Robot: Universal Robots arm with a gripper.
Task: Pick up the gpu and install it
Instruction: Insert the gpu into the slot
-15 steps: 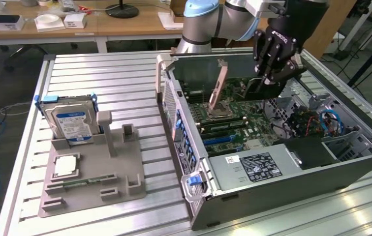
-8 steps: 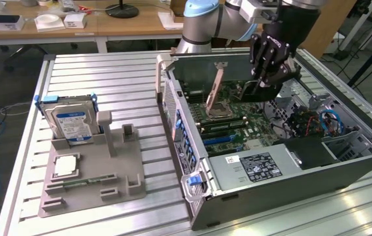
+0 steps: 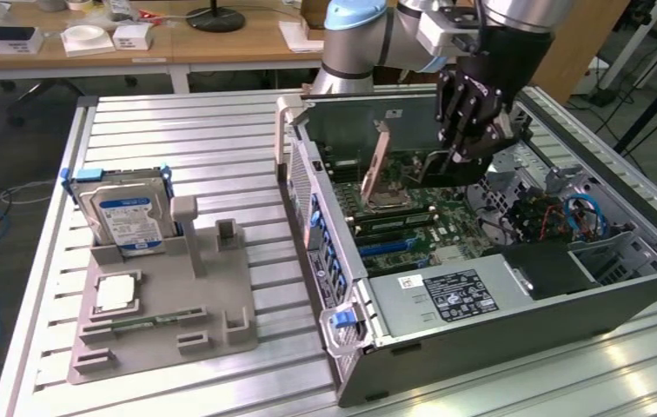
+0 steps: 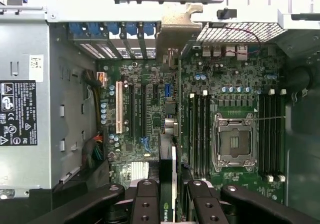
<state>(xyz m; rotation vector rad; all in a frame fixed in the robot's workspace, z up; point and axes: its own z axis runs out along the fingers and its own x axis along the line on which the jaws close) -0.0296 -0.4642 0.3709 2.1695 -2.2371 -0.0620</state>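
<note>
My gripper (image 3: 467,156) is above the open computer case (image 3: 456,347), shut on the gpu (image 3: 435,172). The card stands on edge over the motherboard (image 3: 421,221), its metal end bracket (image 3: 375,161) pointing toward the case's rear wall. In the wrist view the gpu (image 4: 170,169) shows edge-on between my black fingers (image 4: 146,204). It runs along the board to the bracket (image 4: 176,27), which is not yet at the slot openings. Its edge does not yet sit in a slot.
Expansion slots (image 4: 131,109), memory slots (image 4: 199,129) and the processor socket (image 4: 234,143) lie around the card. The power supply (image 3: 450,291) fills the case's near end. At the exterior view's left a grey holder (image 3: 166,321) carries a hard drive (image 3: 129,217).
</note>
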